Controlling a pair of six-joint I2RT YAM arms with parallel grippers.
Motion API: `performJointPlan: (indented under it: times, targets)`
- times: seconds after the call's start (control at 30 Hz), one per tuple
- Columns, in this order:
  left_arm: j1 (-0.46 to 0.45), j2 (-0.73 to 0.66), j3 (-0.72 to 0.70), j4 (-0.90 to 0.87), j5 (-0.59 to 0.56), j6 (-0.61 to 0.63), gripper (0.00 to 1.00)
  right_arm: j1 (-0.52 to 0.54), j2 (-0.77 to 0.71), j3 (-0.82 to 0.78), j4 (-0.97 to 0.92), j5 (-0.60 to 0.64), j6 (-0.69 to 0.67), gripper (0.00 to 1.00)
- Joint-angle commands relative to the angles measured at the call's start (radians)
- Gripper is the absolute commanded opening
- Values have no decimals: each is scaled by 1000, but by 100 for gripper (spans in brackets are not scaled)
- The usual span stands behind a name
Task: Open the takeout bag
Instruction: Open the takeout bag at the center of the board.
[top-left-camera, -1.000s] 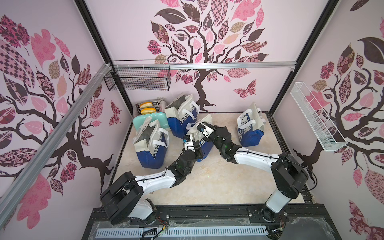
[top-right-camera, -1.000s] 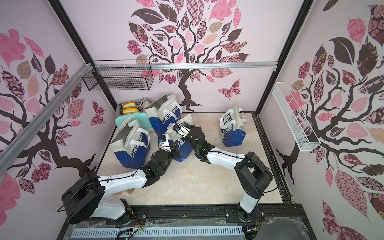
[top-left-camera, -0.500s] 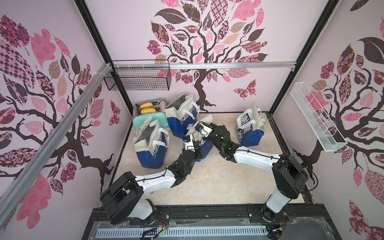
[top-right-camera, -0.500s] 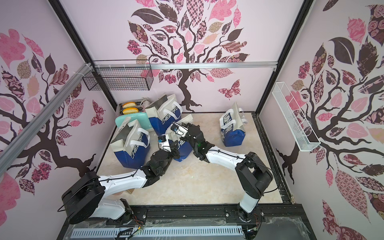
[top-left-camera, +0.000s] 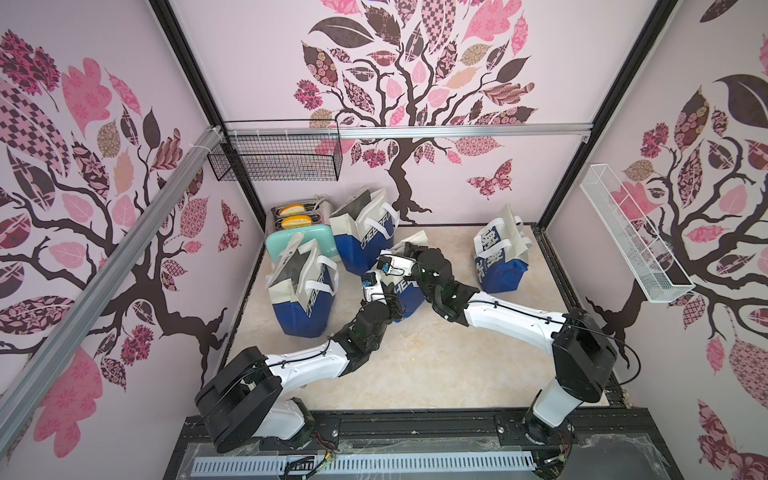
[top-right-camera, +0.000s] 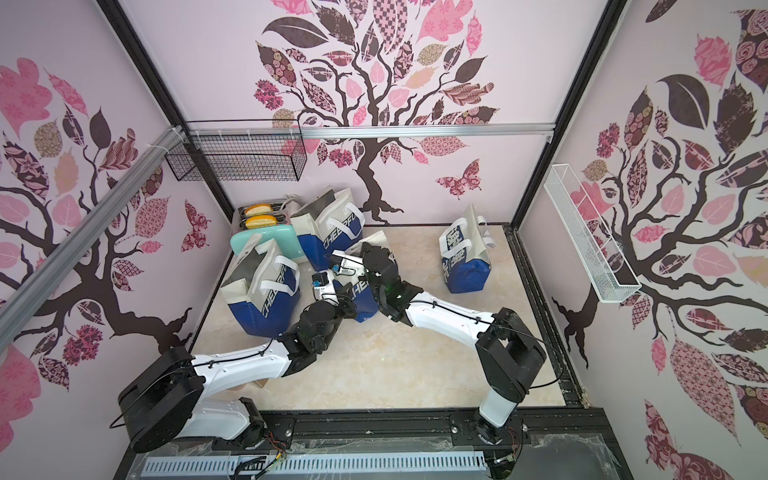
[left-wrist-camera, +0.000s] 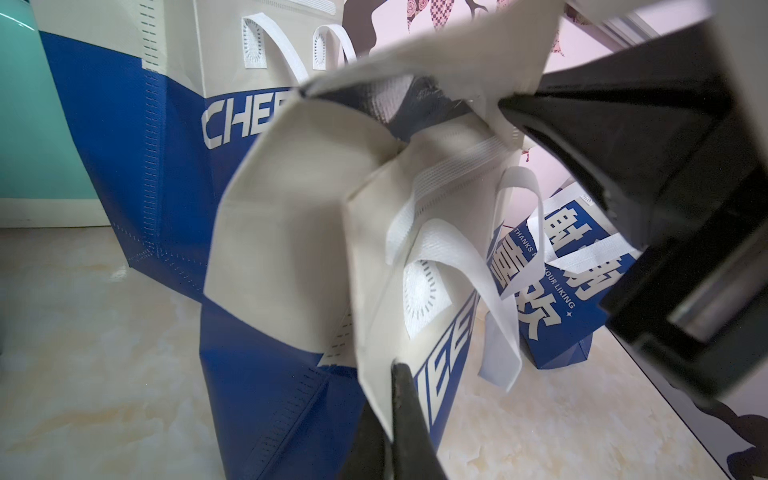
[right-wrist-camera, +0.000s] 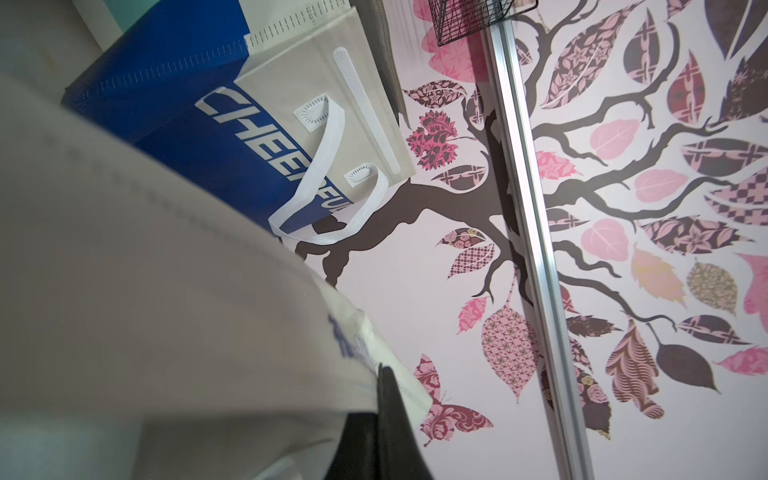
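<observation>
Mint toaster (top-left-camera: 275, 248) with bread slices (top-left-camera: 296, 220), black wire basket (top-left-camera: 276, 160) above

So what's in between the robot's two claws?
The top of the blue-and-cream bag: the left gripper pinches one side, the right gripper the other. The left wrist view shows it.

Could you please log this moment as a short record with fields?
target: middle takeout bag, upright
left gripper: shut on one top edge of it
right gripper: shut on the opposite top edge
mouth: partly parted, dark lining showing
other bags: three, standing, not held
toaster: teal, back left corner
</observation>
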Motion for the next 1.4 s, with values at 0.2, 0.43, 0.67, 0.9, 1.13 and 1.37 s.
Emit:
performJointPlan:
  times: [0.2, 0.43, 0.67, 0.9, 1.13, 1.37]
  targets:
    - [2, 9, -37, -170, -4, -11, 0, 4, 38, 126, 80, 82, -328, 0]
    - [2, 28, -35, -181, -10, -1, 0, 4, 38, 196, -73, 57, -364, 0]
    - [2, 9, -37, -185, -9, -1, 0, -4, 19, 302, -323, 27, -122, 7]
    - [2, -51, -15, -225, 14, 9, 0, -82, -123, 206, -466, -91, 438, 54]
    - [1, -79, 24, -267, 25, 22, 0, -117, -286, -96, -281, -196, 615, 59]
    - [-2, -82, 34, -273, 25, 29, 0, -119, -341, -223, -184, -264, 664, 61]
